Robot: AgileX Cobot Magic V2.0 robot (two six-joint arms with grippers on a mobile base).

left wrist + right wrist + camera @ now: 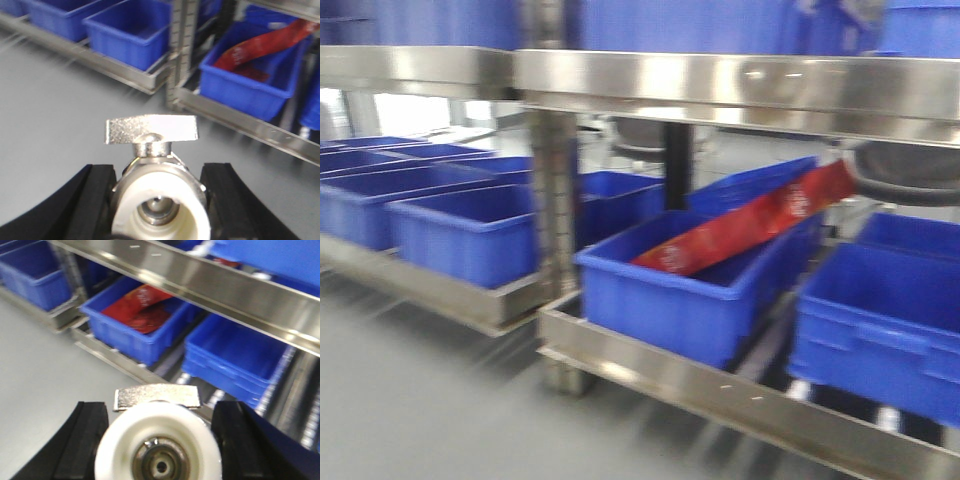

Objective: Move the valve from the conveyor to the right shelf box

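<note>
Shelf frame [720, 85]: brushed silver steel. Boxes [460, 235] all blue. The box [690, 300] just right of the shelf post [555, 180] holds a red packet [750, 225] with white markings. Floor [410, 400] below post: plain grey. Valve [157, 175]: shiny silver, white end.

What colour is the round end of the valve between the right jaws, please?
White; the valve shows best in the right wrist view.
</note>
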